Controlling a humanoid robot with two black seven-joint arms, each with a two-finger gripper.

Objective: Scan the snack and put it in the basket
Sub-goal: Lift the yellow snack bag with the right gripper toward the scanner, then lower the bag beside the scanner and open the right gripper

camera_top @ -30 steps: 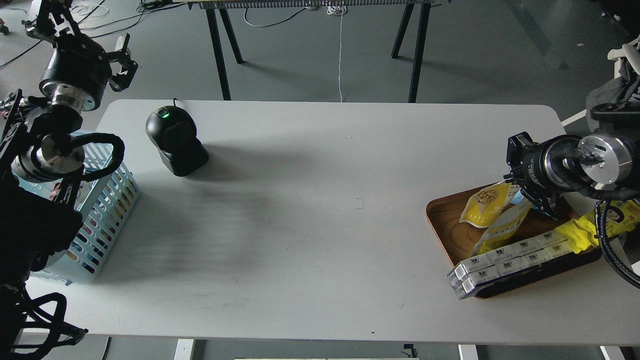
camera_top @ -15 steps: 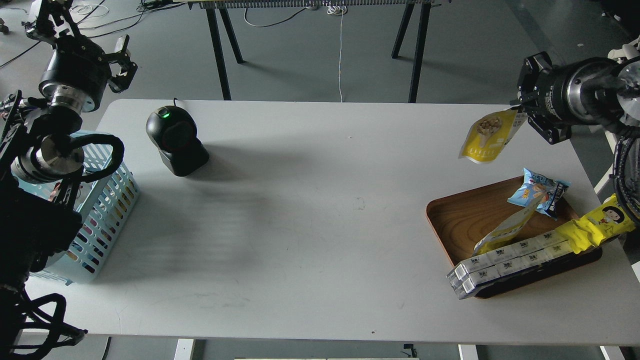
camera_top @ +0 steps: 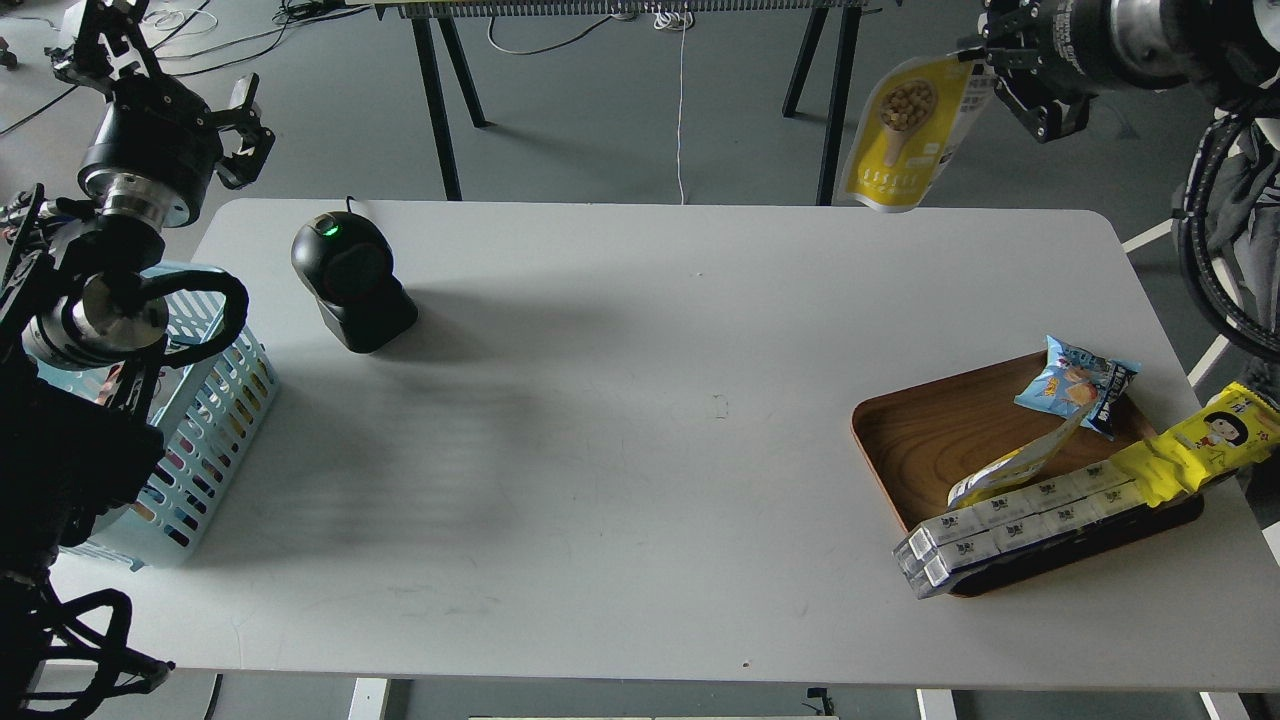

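The snack (camera_top: 905,135), a yellow-and-white pouch with a picture of beige nuts, hangs high above the table's far right edge. My right gripper (camera_top: 990,68) is shut on its top right corner. The light blue slotted basket (camera_top: 215,395) stands at the table's left edge, partly hidden behind my left arm. My left gripper (camera_top: 245,125) is raised above the table's far left corner, open and empty. A black scanner (camera_top: 350,280) with a green light stands on the table right of the basket.
A brown wooden tray (camera_top: 915,440) at the right front holds a small blue snack bag (camera_top: 1075,385), another yellow-white pouch (camera_top: 1010,465), white boxes (camera_top: 1010,525) and a yellow packet with a cartoon face (camera_top: 1195,445). Black table legs stand behind the table.
My right gripper lifted the snack off the tray, up and leftward to high above the table's far right edge. The left arm has barely moved.
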